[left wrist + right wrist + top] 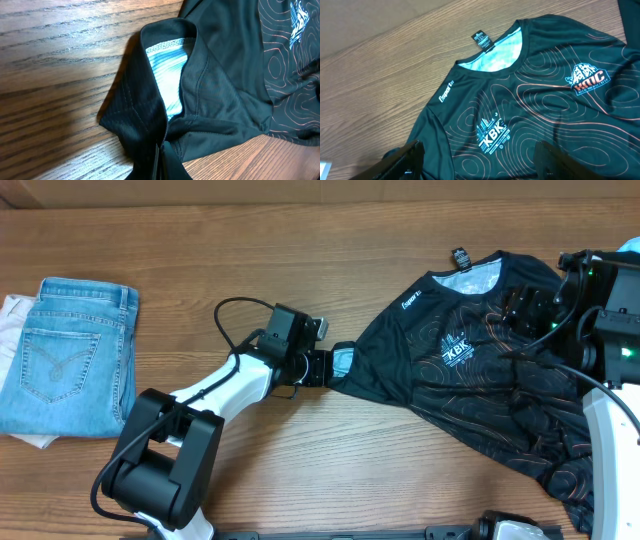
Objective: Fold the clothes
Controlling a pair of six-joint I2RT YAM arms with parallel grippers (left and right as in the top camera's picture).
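Note:
The black jersey [480,380] with orange contour lines lies spread on the right half of the table, collar toward the far edge. My left gripper [322,367] is shut on the end of its left sleeve [165,125], whose light-blue lining shows at the cuff. My right gripper [528,310] hovers over the jersey's chest near the collar, fingers wide open and empty; in the right wrist view the KBK logo [492,135] sits between the fingers [477,160].
Folded light-blue jeans [70,355] lie at the far left on a white cloth [10,320]. A black tag [460,257] hangs out at the collar. Bare wooden table [300,270] runs between the jeans and the jersey.

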